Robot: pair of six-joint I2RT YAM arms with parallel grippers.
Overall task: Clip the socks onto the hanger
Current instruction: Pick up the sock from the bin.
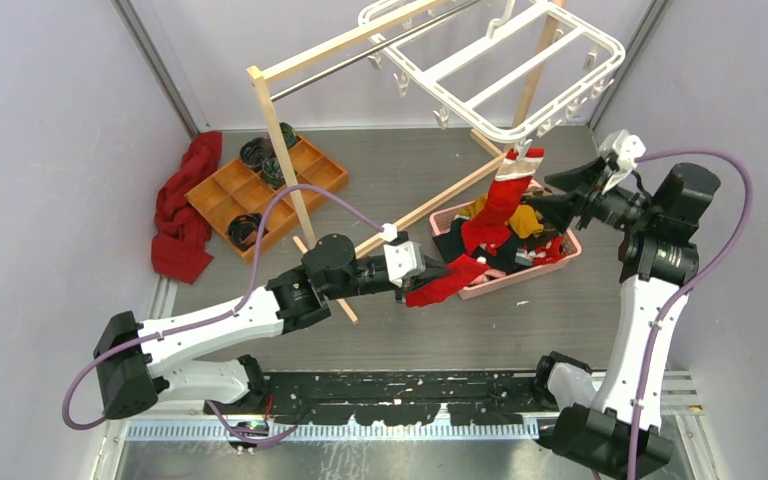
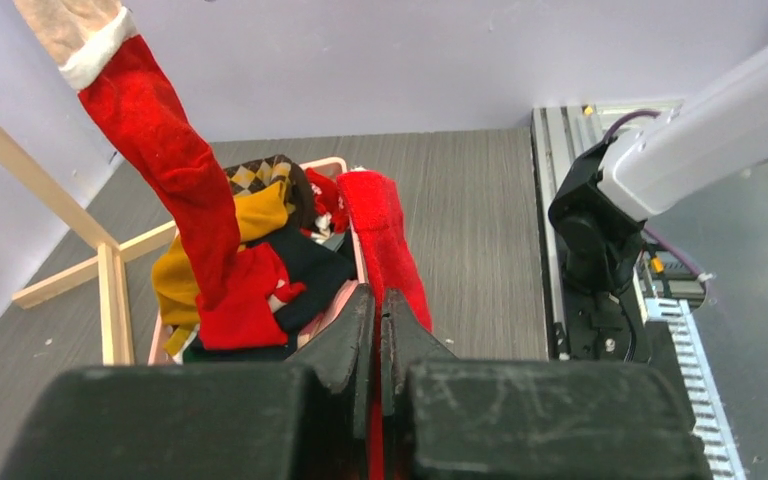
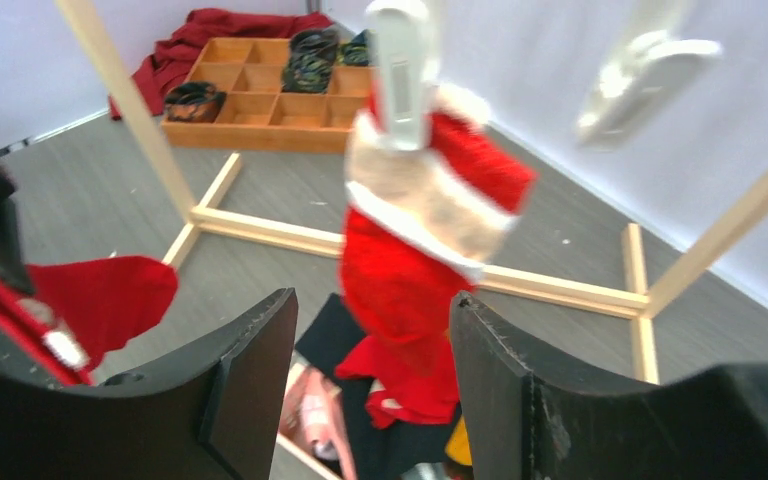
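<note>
The white hanger (image 1: 520, 70) hangs at the top from the rack's rod. One red sock (image 1: 505, 195) with a white cuff dangles from a hanger clip (image 3: 403, 70) over the pink basket (image 1: 560, 262). My right gripper (image 1: 552, 197) is open beside that sock, which hangs just beyond its fingers (image 3: 372, 310) and is not between them. My left gripper (image 1: 430, 275) is shut on a second red sock (image 1: 452, 282) at the basket's near left edge. In the left wrist view that sock (image 2: 385, 240) runs out from the closed jaws (image 2: 378, 310).
The basket holds mustard, black, checkered and red garments (image 2: 260, 250). A light wooden rack (image 1: 280, 150) stands mid-table, its base bars on the floor. A wooden compartment tray (image 1: 260, 180) and a dark red cloth (image 1: 185, 215) lie at the back left.
</note>
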